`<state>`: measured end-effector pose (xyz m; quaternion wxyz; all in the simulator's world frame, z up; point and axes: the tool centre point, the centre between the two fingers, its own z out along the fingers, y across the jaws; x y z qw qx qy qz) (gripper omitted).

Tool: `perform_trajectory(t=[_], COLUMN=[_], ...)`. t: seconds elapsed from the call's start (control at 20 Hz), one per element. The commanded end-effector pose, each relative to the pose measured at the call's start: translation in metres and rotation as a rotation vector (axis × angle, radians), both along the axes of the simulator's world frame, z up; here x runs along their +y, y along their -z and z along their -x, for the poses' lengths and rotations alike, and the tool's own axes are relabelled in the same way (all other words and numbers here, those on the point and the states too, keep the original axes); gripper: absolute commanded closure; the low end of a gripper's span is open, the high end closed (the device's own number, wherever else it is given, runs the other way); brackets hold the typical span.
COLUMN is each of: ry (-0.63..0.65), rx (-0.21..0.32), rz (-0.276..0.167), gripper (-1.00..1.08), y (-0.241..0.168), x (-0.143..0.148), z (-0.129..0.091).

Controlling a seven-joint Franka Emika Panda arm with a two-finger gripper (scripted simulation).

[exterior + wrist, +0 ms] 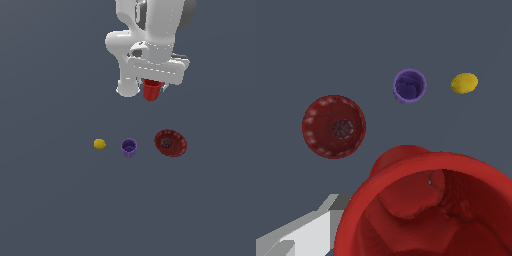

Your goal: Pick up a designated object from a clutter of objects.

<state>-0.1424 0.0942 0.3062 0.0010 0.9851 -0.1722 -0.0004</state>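
Note:
The small bright red cup point(151, 90) hangs under the white hand, well above the grey floor. My gripper point(152, 84) is shut on it; the fingers are mostly hidden by the hand and the cup. In the wrist view the red cup point(426, 210) fills the near part of the picture, open mouth toward the camera, with one pale finger point(306, 232) beside it. Far below lie the other clutter objects in a row: the yellow lemon-like ball point(99, 144), the purple cup point(129, 147) and the dark red shallow bowl point(170, 143).
In the wrist view the bowl point(333, 126), the purple cup point(409, 85) and the yellow ball point(464, 83) lie apart from each other on the plain grey floor point(50, 200). The white arm point(150, 30) rises out of the exterior view's top.

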Motion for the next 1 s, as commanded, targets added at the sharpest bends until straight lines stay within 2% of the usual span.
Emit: perform_trajectory(t=[0.0,0.5,0.95], ry=[0.000,0.000,0.001], rx=[-0.001,-0.001,-0.001], rz=[0.000,-0.001,-0.002], gripper=[1.08,1.08,1.08], y=[-0.023,-0.088,-0.106], x=[0.008,0.033,0.040], z=[0.000,-0.001,-0.003])
